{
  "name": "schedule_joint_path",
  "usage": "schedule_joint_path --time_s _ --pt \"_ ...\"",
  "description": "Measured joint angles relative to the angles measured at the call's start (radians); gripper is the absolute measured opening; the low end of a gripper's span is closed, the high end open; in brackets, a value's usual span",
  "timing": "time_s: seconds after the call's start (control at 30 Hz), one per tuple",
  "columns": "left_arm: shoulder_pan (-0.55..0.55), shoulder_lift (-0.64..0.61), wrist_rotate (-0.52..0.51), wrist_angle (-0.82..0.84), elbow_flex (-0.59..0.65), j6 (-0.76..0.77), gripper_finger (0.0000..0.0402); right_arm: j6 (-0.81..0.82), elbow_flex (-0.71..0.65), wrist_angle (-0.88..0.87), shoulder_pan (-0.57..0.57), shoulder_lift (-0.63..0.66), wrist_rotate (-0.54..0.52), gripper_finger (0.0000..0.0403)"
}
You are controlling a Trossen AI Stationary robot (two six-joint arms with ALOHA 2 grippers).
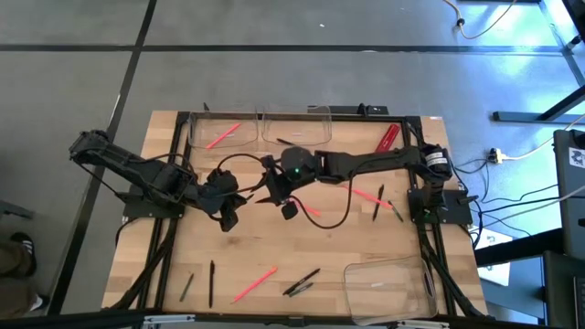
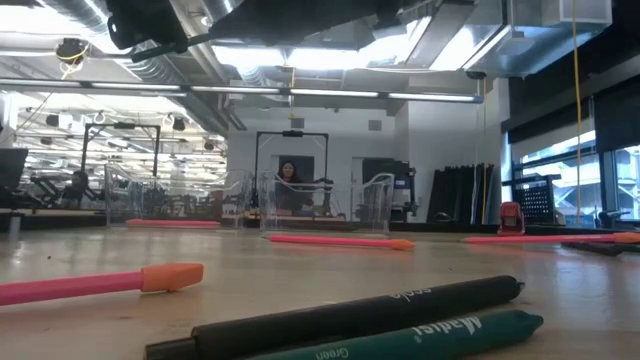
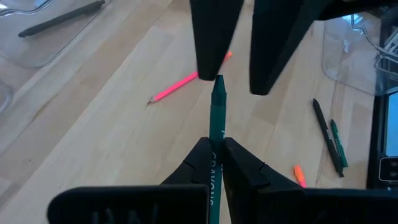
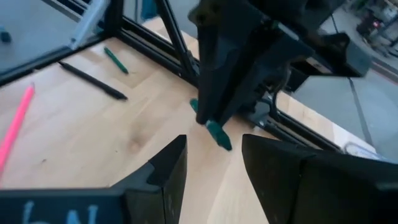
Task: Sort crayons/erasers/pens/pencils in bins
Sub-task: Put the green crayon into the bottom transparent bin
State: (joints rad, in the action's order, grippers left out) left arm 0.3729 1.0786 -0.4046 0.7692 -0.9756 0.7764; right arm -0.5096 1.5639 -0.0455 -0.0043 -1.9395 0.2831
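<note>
Nearest the low camera lie a black pen (image 2: pixel 340 315) and a green crayon (image 2: pixel 420 335) on the table (image 1: pixel 302 247), unsorted. Mid-table, the left gripper (image 3: pixel 214 165) is clamped on a green crayon (image 3: pixel 217 118), tip held out toward the right gripper (image 4: pixel 214 165), whose fingers stand wide around it, apparently for a handover. Three bins (image 1: pixel 224 132) wait at the table's edges.
</note>
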Motion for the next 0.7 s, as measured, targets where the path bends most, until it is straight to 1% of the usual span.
schedule_joint_path --time_s 0.2,0.37,0.53,0.7 --pt "0.0 0.0 -0.001 0.0 0.0 0.002 0.0012 0.0 0.0 0.054 0.0 -0.011 0.008 0.0157" --pt "0.0 0.0 -0.001 0.0 0.0 0.002 0.0012 -0.001 0.001 0.066 0.0 -0.023 0.009 0.0157" --pt "0.0 0.0 -0.002 0.0 0.0 0.002 0.0012 0.0 0.001 0.079 0.0 -0.032 0.044 0.0157" --pt "0.0 0.0 -0.003 -0.001 0.0 0.002 0.0012 0.0 0.0 0.087 0.0 -0.037 0.044 0.0157"
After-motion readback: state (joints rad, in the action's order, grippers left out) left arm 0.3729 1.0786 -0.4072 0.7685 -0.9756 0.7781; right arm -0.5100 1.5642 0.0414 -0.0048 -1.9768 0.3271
